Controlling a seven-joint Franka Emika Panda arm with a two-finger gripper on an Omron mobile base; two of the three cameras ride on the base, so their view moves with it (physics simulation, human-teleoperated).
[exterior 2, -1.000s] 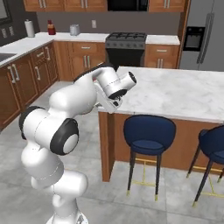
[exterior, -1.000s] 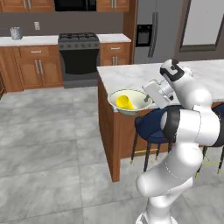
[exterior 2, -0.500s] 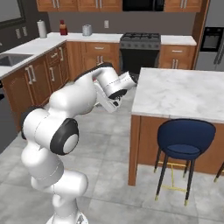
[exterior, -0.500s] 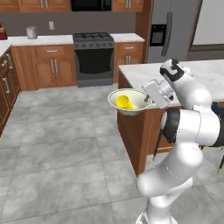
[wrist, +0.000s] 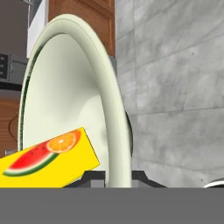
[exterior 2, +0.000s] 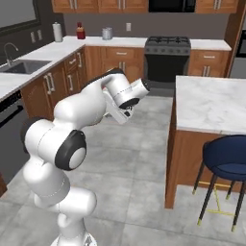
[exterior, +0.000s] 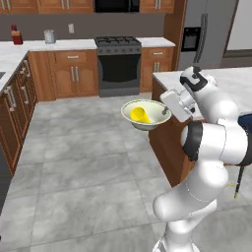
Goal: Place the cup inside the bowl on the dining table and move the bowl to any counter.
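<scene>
Hanging out over the grey tiled floor point(exterior: 83, 162), the bowl point(exterior: 146, 114) sits clear of every surface, held up in the air by the arm. Just behind the jaws and to their right side, the dining table point(exterior: 231, 78) with its white marble top and brown wooden base stands close by, a navy stool point(exterior 2: 226, 158) tucked against it. Well beyond the bowl, across the open floor, a black stove point(exterior: 120, 59) sits between wooden cabinets, with a tall grey fridge point(exterior: 202, 34) beside it. Far off to the left of the jaws runs the counter point(exterior 2: 33, 67), a white marble surface carrying a dark sink point(exterior 2: 21, 66) and a metal tap point(exterior 2: 6, 50); a white roll point(exterior 2: 57, 32), a red bottle point(exterior 2: 80, 31) and a metal pot point(exterior 2: 107, 33) stand on its far stretch. Nothing lies between the bowl and that surface but bare tiles.

Inside the bowl lies the cup point(exterior: 140, 114), yellow, tipped on its side against the inner wall; the hand view shows a watermelon and orange picture on it.

The gripper point(exterior: 169, 109) has its jaws pinched almost together on the bowl's thin rim at the side nearest the arm, the rim running between them in the hand view.
</scene>
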